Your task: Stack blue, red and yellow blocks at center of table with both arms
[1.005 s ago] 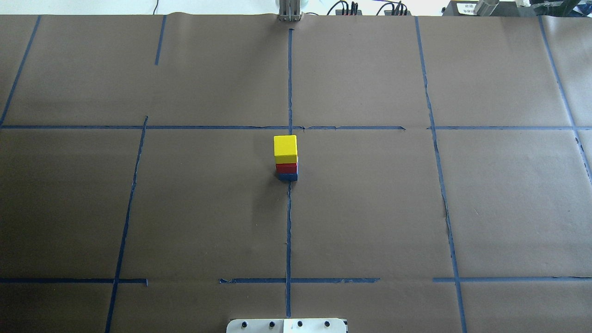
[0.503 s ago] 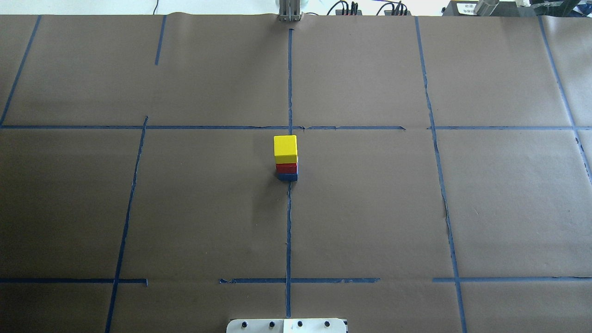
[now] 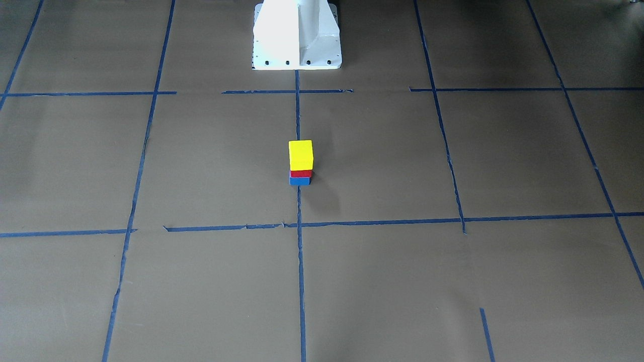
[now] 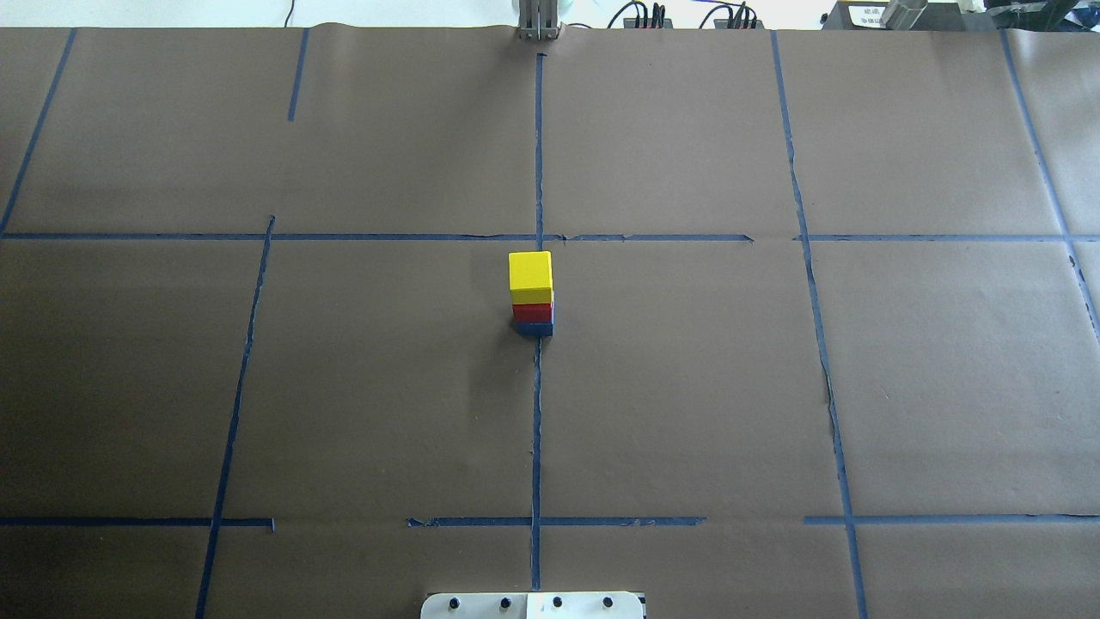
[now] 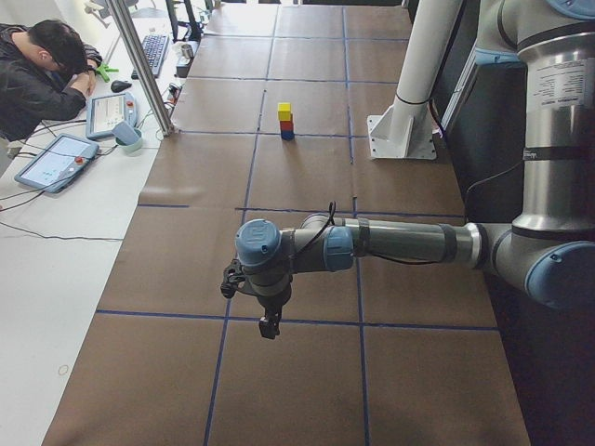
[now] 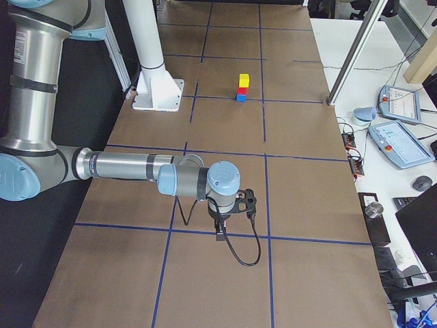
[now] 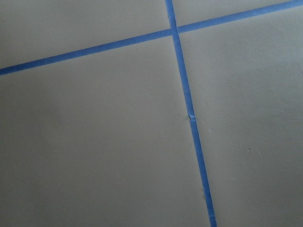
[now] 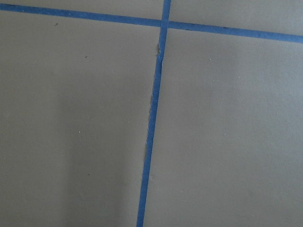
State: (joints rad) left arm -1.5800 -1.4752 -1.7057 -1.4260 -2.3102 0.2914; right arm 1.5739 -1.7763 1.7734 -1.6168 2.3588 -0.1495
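Yellow block (image 4: 529, 273) sits on red block (image 4: 533, 311) on blue block (image 4: 534, 328) at the centre of the counter (image 4: 687, 387). Stacking seems done, and no further move looks needed. Left gripper (image 5: 270, 323) and right gripper (image 6: 220, 234) hang well away; I cannot tell whether they are open.

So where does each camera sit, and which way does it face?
Front-facing: across the table, facing pedestal and block stack; no arms.
Overhead: on the robot's side of the table, looking down; pedestal's foot only.
Exterior left: table end; left arm near.
Exterior right: opposite end; right arm near.
Left wrist: down at taped table; no body.
Right wrist: likewise.
Shared: fixed views show the stack.
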